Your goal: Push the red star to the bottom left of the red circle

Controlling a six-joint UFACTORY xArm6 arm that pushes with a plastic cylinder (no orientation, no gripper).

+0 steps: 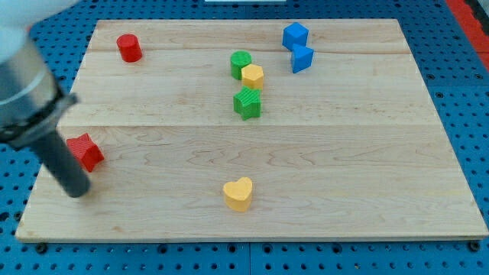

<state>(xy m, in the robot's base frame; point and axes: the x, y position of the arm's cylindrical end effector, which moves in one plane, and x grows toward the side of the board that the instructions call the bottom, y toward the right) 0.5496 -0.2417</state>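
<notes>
No hand is fitted, only a rod, so nothing is grasped. My tip (78, 191) is set just below-left of the red star (85, 150), suited to driving it up the counter (344, 176) toward the far red circle (129, 47).

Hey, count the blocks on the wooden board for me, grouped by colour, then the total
Red: 2, red cylinder, red star
Blue: 2, blue cube, blue wedge-like block
Green: 2, green cylinder, green star
Yellow: 2, yellow hexagon, yellow heart
Total: 8
</notes>
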